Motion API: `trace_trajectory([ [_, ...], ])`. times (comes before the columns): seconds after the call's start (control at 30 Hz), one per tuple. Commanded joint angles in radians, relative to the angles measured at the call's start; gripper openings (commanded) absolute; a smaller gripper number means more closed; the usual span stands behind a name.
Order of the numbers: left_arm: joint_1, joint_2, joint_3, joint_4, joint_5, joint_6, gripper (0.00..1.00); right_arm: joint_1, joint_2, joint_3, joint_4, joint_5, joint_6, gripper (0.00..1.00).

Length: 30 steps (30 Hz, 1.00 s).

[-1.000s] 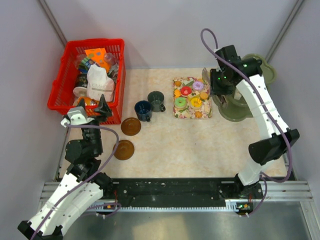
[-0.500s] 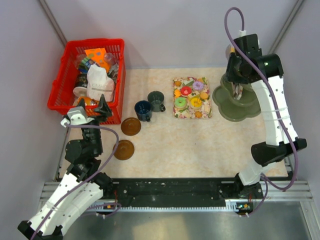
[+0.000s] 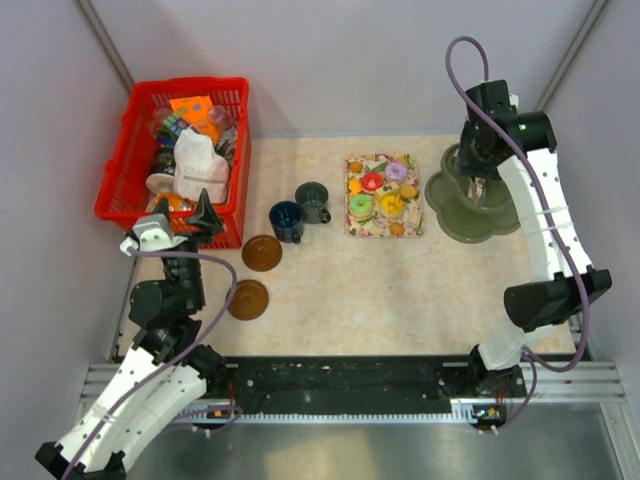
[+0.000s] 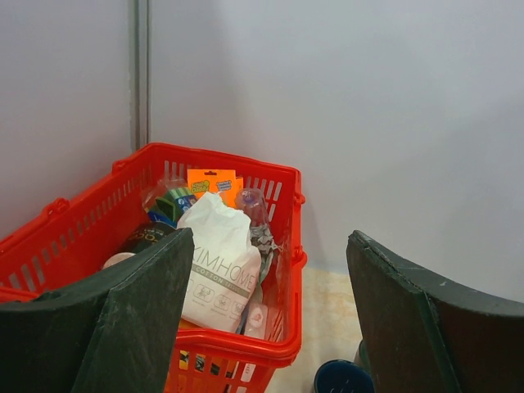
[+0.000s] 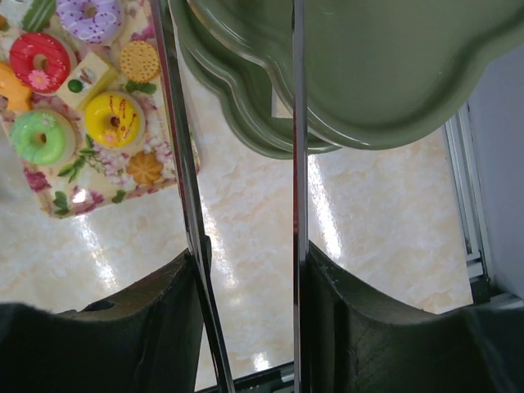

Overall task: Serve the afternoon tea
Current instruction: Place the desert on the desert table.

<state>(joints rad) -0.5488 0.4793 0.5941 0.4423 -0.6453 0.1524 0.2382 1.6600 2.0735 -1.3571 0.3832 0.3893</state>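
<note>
Nearest, at eight o'clock, two round brown saucers (image 3: 247,299) lying apart, and near them the left gripper (image 4: 268,237), fingers spread wide and empty, facing the red plastic basket (image 3: 175,150) at ten. Farther in, navy mug (image 3: 287,221) just beside dark-green mug (image 3: 313,201) at eleven, then flowered tray (image 3: 384,229) of small colourful toy pastries and doughnuts (image 3: 372,182) at twelve. Farthest, at two o'clock, right gripper (image 5: 250,262) clamped on thin metal tongs (image 5: 297,164) over the olive-green three-tier stand (image 3: 470,205).

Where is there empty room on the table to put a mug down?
The big bare patch of table in front of the flowery tray, between the saucers and the right arm. It is crowded by the red basket, where mugs and saucers bunch, and between tray and green stand.
</note>
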Motion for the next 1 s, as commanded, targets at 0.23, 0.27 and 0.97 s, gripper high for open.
trace_trajectory([
  [0.23, -0.002, -0.01, -0.002, 0.032, 0.003, 0.003, 0.8, -0.04, -0.04, -0.066, -0.06, 0.002, -0.006, 0.5],
  [0.27, -0.002, -0.01, -0.002, 0.032, 0.004, 0.003, 0.8, -0.04, -0.043, -0.067, -0.057, 0.003, -0.007, 0.5],
  [0.97, -0.002, -0.007, -0.002, 0.032, 0.004, 0.001, 0.8, -0.04, -0.112, -0.006, -0.031, -0.015, -0.027, 0.51],
])
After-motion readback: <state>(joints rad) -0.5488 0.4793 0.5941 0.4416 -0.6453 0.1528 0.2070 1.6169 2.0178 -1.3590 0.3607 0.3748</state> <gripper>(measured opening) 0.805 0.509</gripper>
